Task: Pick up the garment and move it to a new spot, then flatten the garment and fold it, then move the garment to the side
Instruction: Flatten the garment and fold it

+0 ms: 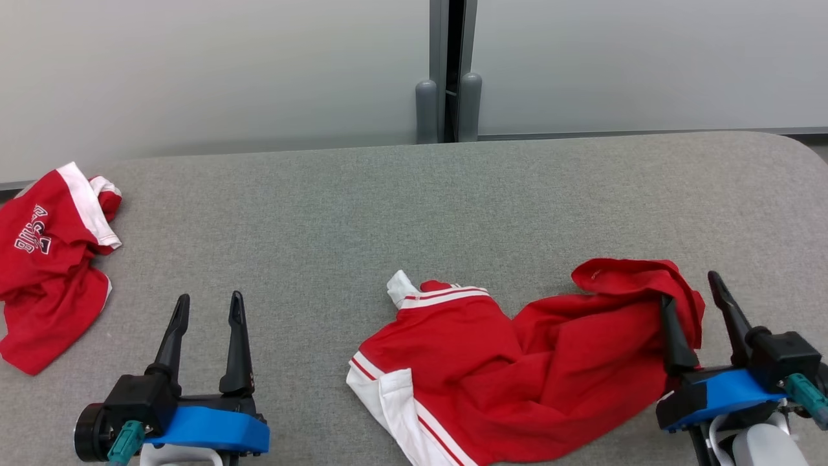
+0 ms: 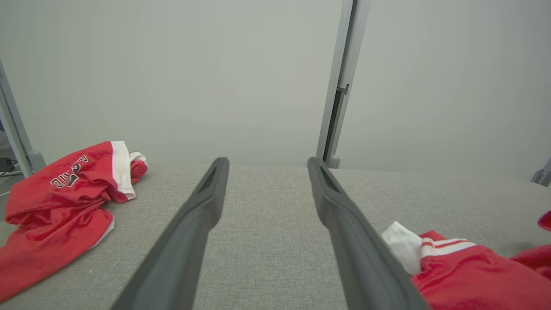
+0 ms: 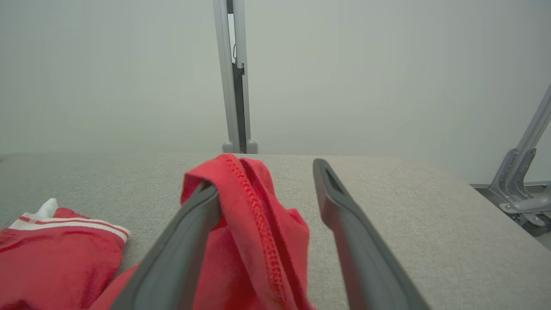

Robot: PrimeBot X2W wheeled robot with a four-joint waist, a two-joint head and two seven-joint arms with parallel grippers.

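Garment (image 1: 517, 362): red w/ white trim, crumpled on the grey table (image 1: 388, 194), centre-right, near the front edge. Not flat. Deep creases run thru the middle, a striped cuff (image 1: 446, 294) pokes up at its far-left end, and the white hem (image 1: 394, 401) is turned over at the front.

Right claw (image 1: 687, 288): at the garment's right end, fingers apart, nothing pinched. But a red fold (image 3: 254, 215) w/ a stitched edge hangs over its left finger (image 3: 185, 241) and sags into the gap. So let go, yet not free of the cloth.

Left claw (image 1: 210, 296): fingers wide apart, empty, over bare table, apart from the garment's left edge.

Second red garment (image 1: 45, 265): bunched at the table's far left. Prob. not this job's piece, so leave it alone.

Step in hand, as I read it: the move to a new spot looks done and flattening is not yet begun. To do it well:
- First slide the draped finger out from under the fold, backing low along the finger's own line. Lifting straight up would likely hoist the cloth & bunch it more.
- Then one edge per claw — the hem corner at front left and the raised end at right. Pinch a single layer if poss.
- Pull apart evenly, keeping the cloth low so the table drags it flat.
- Risk: the cloth looks soft and may cling to the finger, so watch the stitched edge as it comes off.
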